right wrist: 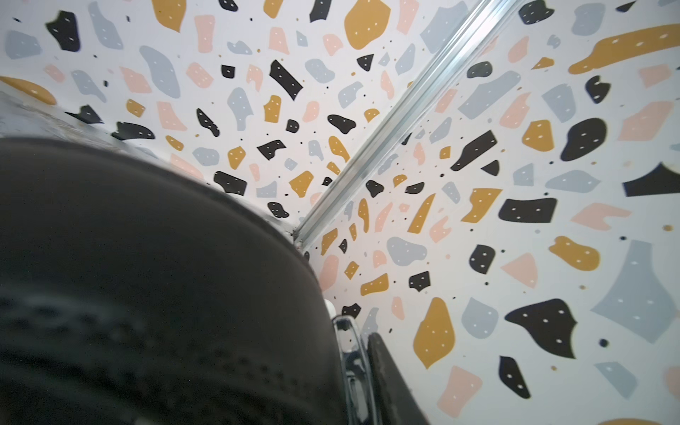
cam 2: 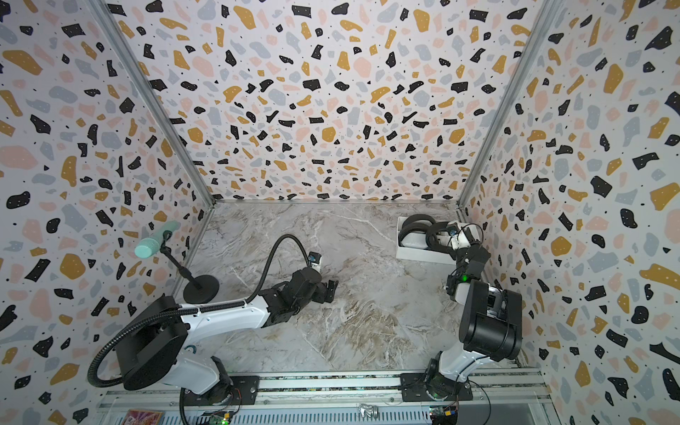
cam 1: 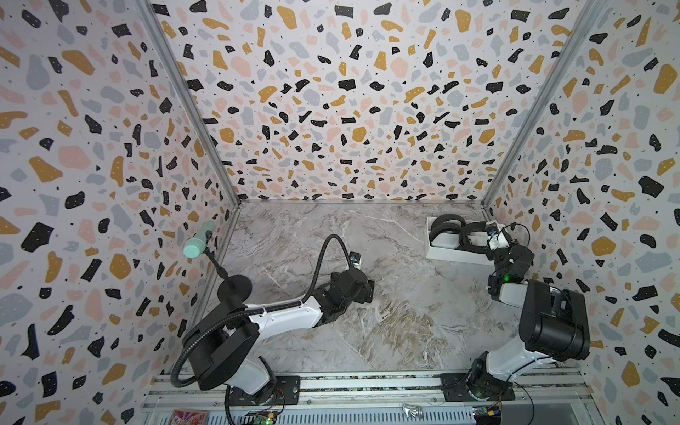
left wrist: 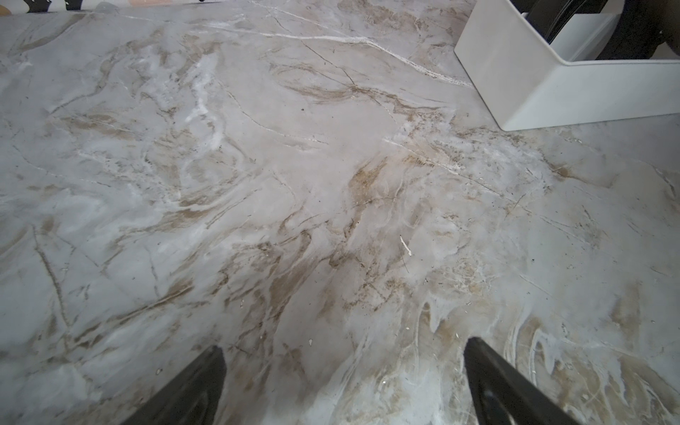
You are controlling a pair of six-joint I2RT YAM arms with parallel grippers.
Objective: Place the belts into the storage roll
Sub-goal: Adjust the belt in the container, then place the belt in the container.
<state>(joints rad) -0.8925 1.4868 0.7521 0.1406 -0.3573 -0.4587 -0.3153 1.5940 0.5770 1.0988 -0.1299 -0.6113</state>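
Observation:
The storage roll (cam 1: 452, 255) (cam 2: 419, 254), a white tray, stands at the back right of the marble table; its corner also shows in the left wrist view (left wrist: 552, 84). Two coiled black belts (cam 1: 441, 228) lie in its left end. A third belt (cam 1: 468, 235) (right wrist: 147, 276) loops over the tray's middle. My right gripper (cam 1: 480, 241) (right wrist: 349, 342) is shut on this belt, and the metal buckle (right wrist: 351, 360) lies against one finger (right wrist: 386, 375). My left gripper (cam 1: 368, 290) (left wrist: 342, 353) hangs open and empty over bare table, left of the tray.
A mint-green microphone (cam 1: 198, 244) on a black stand with a round base (cam 1: 234, 289) sits at the left wall. The left arm's black hose (cam 1: 331, 254) arches over the table. The right wall runs close beside the tray. An aluminium rail (cam 1: 368, 386) borders the front.

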